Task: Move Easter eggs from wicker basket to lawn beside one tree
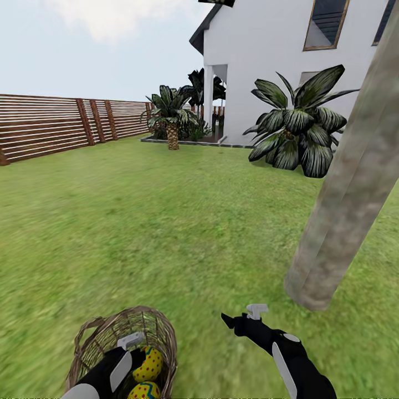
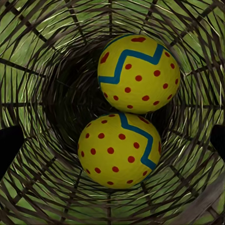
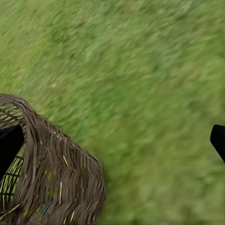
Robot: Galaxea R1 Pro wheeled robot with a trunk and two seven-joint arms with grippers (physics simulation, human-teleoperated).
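Observation:
The wicker basket (image 1: 111,338) stands on the lawn (image 1: 183,221) at the near left. Two Easter eggs lie in it, one (image 2: 138,72) above the other (image 2: 119,150), both yellow with red dots and a blue zigzag. A third egg is out of view. My left gripper (image 2: 112,143) is open inside the basket, its dark fingertips (image 2: 9,150) either side of the eggs and touching neither. To the right of the basket my right gripper (image 1: 235,321) hangs open and empty over the grass. The tree (image 1: 343,194), with a thick mottled trunk, rises just beyond it at the right.
A broad-leaved dark plant (image 1: 299,127) grows beside the white house (image 1: 266,55) at the back right. A small palm (image 1: 173,119) stands farther back. A wooden slat fence (image 1: 55,124) runs along the left. Grass stretches wide between the basket and the house.

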